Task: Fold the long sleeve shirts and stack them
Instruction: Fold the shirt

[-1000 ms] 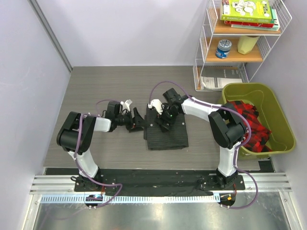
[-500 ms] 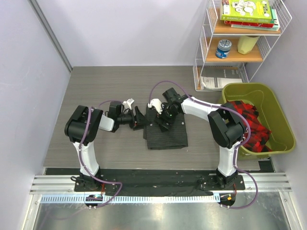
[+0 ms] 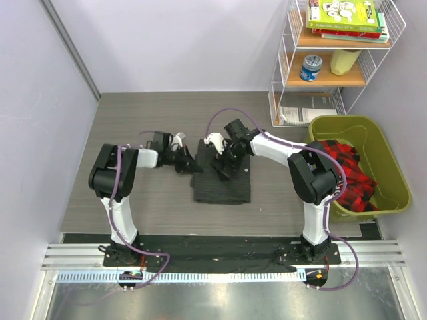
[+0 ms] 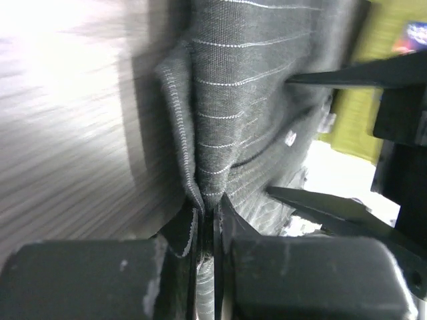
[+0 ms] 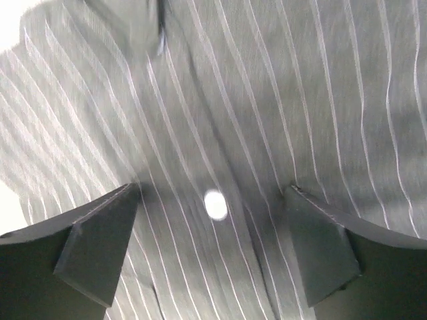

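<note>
Top external view showed the left gripper [image 3: 189, 162] clamped on the left edge of the long sleeve shirt [image 3: 223, 185], which lay folded in a dark rectangle mid-table [image 3: 133, 127]. Beside it, the right gripper [image 3: 223, 167] sat low over the cloth, fingers apart, a pale button [image 5: 215, 205] between them. Farther right stood a green bin [image 3: 393, 193] holding red plaid cloth [image 3: 347, 173].

One pinstripe shirt [image 3: 223, 188], one green bin [image 3: 375, 139], one plaid cloth [image 3: 348, 175], one wire shelf [image 3: 329, 79].
</note>
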`<state>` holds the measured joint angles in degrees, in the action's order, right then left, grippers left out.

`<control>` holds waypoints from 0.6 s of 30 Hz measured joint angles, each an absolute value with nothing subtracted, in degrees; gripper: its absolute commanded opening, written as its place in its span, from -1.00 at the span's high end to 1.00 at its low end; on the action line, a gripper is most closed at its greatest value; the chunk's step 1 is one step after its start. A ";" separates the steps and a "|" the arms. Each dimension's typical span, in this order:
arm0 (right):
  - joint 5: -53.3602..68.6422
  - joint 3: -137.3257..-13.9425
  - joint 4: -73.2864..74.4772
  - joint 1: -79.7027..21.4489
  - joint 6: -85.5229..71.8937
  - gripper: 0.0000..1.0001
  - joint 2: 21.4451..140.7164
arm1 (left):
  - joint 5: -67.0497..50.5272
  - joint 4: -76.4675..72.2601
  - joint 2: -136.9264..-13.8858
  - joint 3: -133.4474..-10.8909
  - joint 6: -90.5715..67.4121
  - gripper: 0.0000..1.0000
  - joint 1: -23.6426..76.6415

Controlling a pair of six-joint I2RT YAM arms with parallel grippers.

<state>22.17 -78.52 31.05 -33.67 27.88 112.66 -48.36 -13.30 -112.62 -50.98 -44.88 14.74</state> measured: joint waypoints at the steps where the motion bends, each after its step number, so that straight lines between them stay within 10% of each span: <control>1: 22.15 -78.74 31.11 -33.61 27.27 -0.99 112.64 | -46.78 -5.98 -111.85 -53.80 -40.95 1.00 13.72; 9: 22.57 -78.02 33.56 -30.13 22.79 -0.99 107.94 | -24.71 46.28 -111.04 -82.61 -11.14 1.00 0.32; 18: 22.94 -77.23 37.08 -27.29 21.50 -0.99 104.49 | 6.15 68.05 -110.21 -120.01 7.35 1.00 4.80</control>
<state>22.94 -77.23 37.08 -27.29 21.50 104.49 6.15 68.05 -110.21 -120.01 7.35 4.80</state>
